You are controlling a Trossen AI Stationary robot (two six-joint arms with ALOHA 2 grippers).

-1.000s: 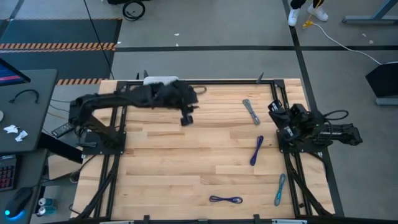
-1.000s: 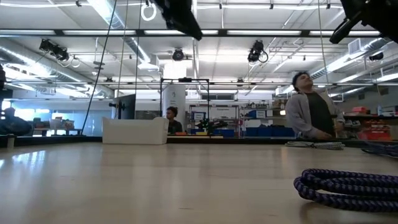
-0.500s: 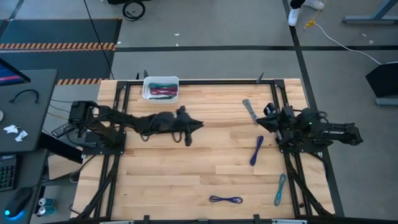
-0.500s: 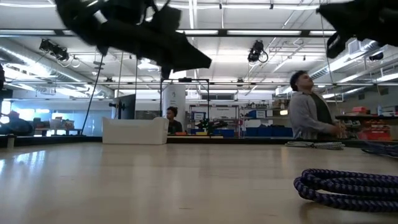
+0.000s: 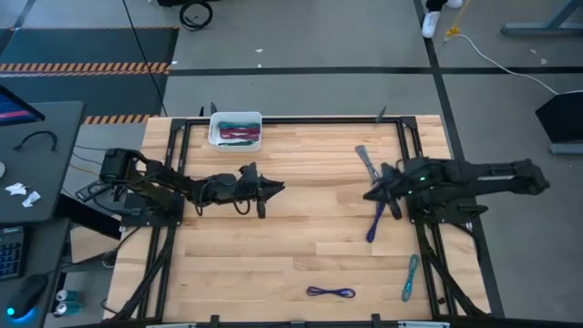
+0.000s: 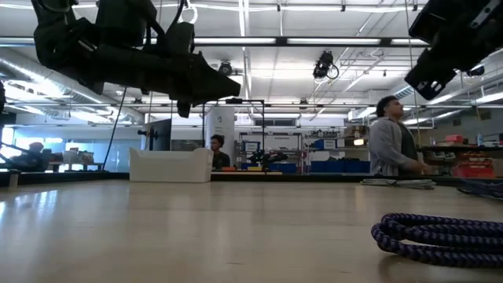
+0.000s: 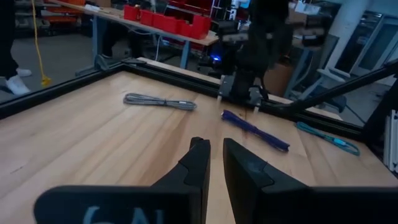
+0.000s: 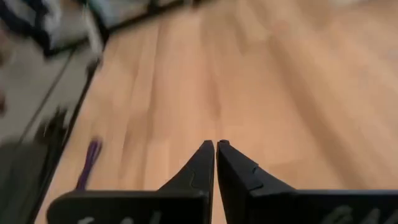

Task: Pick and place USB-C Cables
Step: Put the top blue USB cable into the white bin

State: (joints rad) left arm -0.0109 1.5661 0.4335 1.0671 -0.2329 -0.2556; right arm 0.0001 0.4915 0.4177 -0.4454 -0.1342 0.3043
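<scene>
The bench (image 5: 291,246) is made of light wooden planks with a black metal frame around it, and it stands on a grey floor. In the low view, the room behind is a big workshop with ceiling lights, shelves with blue boxes, and a person (image 6: 391,145) in a grey top standing at the far side.

The left gripper (image 5: 266,191) hangs over the middle-left part of the bench. In the left wrist view its fingers (image 7: 198,171) are almost together, with only a narrow gap, and they hold nothing. The right gripper (image 5: 374,193) reaches toward the centre from the right side, just beside the upper end of the purple cable (image 5: 376,220). In the right wrist view its fingers (image 8: 202,165) are closed tip to tip and they grip nothing (the picture is blurred, so the fine detail is uncertain).

The cables lie in different places. A white bin (image 5: 236,128) at the far edge holds some cables, maroon and green. A grey cable (image 5: 368,162) lies near the right gripper, on its far side. A teal cable (image 5: 410,277) lies near the front right corner, and a dark purple cable (image 5: 331,292) lies at the front edge.

Only the high view shows inside the bin. The low view shows the dark purple cable very near, as a thick coil. The left wrist view shows the right arm behind the grey, purple and teal cables.
</scene>
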